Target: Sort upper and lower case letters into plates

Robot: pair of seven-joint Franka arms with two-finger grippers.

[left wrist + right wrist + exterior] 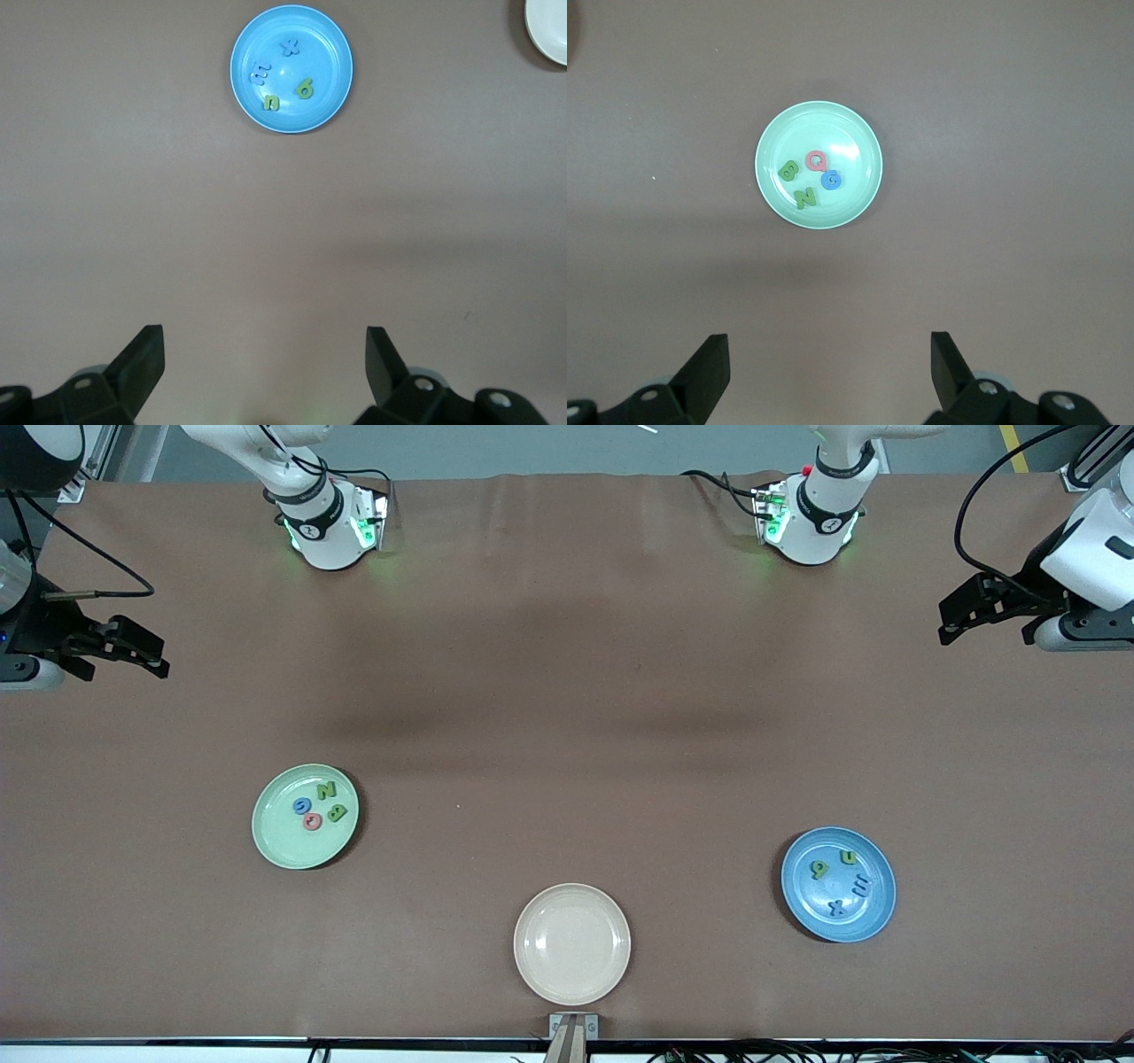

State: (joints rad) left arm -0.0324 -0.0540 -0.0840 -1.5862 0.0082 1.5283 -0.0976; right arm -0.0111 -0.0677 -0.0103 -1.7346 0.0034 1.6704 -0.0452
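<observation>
The pale mint green plate [282,841] lies toward the right arm's end of the table. It holds several upper case letters, among them a green N [325,789], a green B [337,812] and a pink Q [312,821]. The blue plate [800,896] lies toward the left arm's end and holds several lower case letters, including a blue x [836,907] and a blue m [860,885]. My right gripper [151,654] hangs open and empty over the table's edge at its own end, with the green plate [852,142] in its wrist view. My left gripper [961,615] is likewise open and empty at its end, and its wrist view shows the blue plate [312,44].
A cream-beige plate [572,943] with nothing in it sits nearest the front camera, between the two other plates. A small metal fixture [572,1032] stands at the table's front edge just below it. Brown cloth covers the table.
</observation>
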